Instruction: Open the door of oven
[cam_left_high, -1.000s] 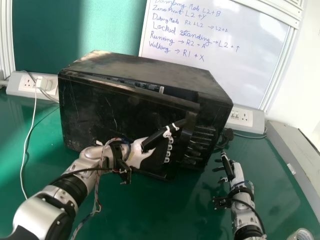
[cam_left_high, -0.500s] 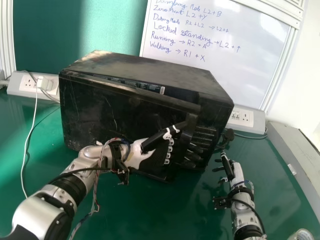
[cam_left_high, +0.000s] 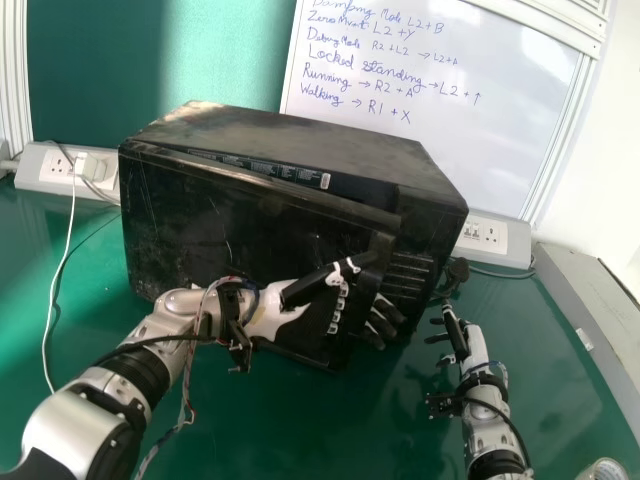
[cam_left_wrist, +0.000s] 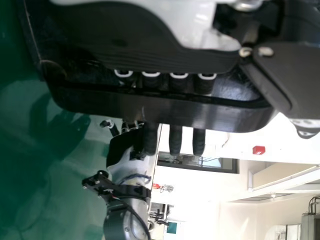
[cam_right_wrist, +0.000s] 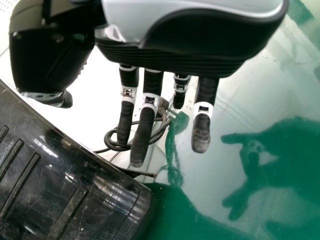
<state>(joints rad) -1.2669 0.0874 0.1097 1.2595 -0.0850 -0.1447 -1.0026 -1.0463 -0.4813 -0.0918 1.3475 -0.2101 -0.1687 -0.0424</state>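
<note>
On the green desk (cam_left_high: 270, 420), below a whiteboard (cam_left_high: 520, 100), sits the black oven (cam_left_high: 290, 140), mid-view from the head, its door (cam_left_high: 220, 230) ajar. My left hand (cam_left_high: 272, 318) lies along the door, fingers straight, tips poking past its free edge. Right of the oven, my right hand (cam_left_high: 472, 347) is over the desk, fingers straight, slightly spread. Far left, a white plug (cam_left_high: 90, 165).

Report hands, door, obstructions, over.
Left hand at oven door, fingers past its free edge. Right hand open beside oven. Door ajar. In the way: left arm, before door's front.
</note>
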